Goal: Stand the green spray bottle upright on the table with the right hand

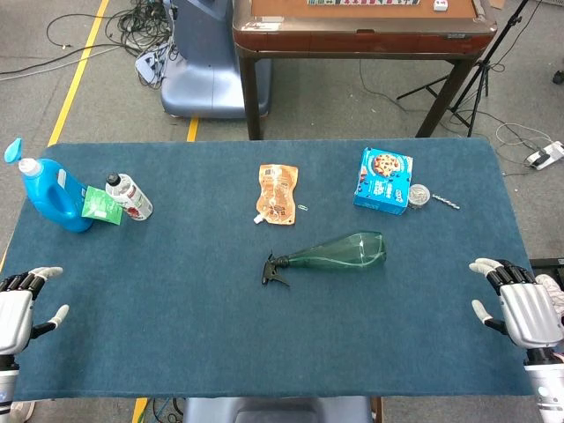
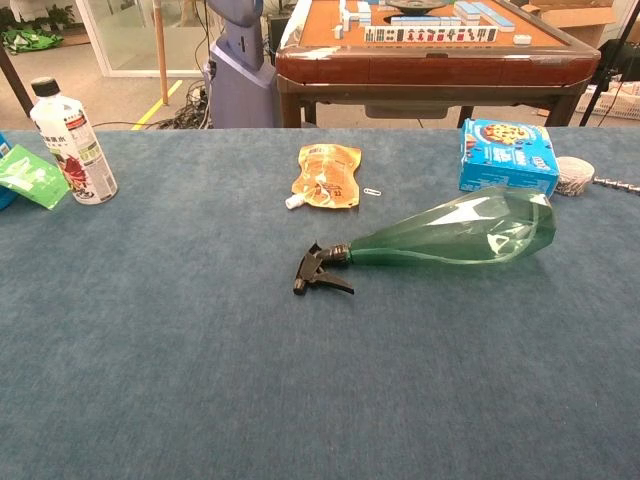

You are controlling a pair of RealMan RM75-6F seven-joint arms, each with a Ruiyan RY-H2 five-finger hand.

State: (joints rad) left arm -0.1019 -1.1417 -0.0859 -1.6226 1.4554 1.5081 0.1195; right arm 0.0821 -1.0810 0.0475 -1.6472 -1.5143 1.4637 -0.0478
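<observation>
Beside the blue cookie box (image 2: 508,156), no legible writing.

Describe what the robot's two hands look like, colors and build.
Both the left hand and the right hand have a ribbed silver-grey metallic back, dark segmented fingers with pale tips, and a lighter thumb. No sleeves or markings are visible.
</observation>
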